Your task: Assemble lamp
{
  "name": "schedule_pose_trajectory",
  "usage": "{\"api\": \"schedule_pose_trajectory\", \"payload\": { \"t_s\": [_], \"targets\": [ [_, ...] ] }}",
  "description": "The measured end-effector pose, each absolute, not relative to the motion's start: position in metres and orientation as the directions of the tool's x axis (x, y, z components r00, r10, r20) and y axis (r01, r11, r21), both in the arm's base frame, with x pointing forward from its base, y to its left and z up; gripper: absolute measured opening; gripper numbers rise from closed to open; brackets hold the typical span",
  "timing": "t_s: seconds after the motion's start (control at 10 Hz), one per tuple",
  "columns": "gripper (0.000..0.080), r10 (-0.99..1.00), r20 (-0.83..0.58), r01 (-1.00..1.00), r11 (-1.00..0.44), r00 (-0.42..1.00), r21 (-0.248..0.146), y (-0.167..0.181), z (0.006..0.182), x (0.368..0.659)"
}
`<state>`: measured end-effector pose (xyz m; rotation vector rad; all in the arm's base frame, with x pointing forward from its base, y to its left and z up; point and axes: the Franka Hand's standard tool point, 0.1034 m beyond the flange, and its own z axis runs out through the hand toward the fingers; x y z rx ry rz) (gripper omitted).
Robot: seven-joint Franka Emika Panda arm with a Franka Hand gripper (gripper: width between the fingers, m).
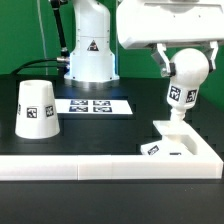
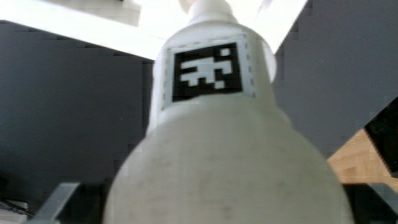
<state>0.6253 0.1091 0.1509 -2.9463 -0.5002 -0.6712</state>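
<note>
- Closest to the exterior camera, a white rail [image 1: 70, 168] is running along the table's front edge and turning up around the square base [image 1: 185, 148] on the exterior view's right.
- The gripper [image 1: 183, 66] is pinching the bulb [image 1: 183, 92] by its round head. The bulb is leaning slightly, narrow end down at the base's raised centre; I cannot tell if it is seated.
- The wrist view is showing the bulb lengthwise, tag facing the lens, with grey fingers [image 2: 64, 200] flanking the head.
- Only the exterior view is showing the shade [image 1: 35, 108], standing wide end down well apart on its left, the marker board [image 1: 92, 104] and the pedestal [image 1: 88, 45].
- A black table [image 1: 120, 132] is lying beneath everything.
</note>
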Motion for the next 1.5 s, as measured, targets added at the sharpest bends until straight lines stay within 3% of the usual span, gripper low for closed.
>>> {"api": "schedule_pose_trajectory", "payload": {
  "t_s": [0.9, 1.5],
  "targets": [
    [0.0579, 0.295, 0.426, 0.327, -0.945, 0.855, -0.002, 0.106, 0.132, 0.616],
    [0.0579, 0.285, 0.531, 0.305, -0.951, 0.798, 0.052, 0.1, 0.126, 0.606]
  ]
}}
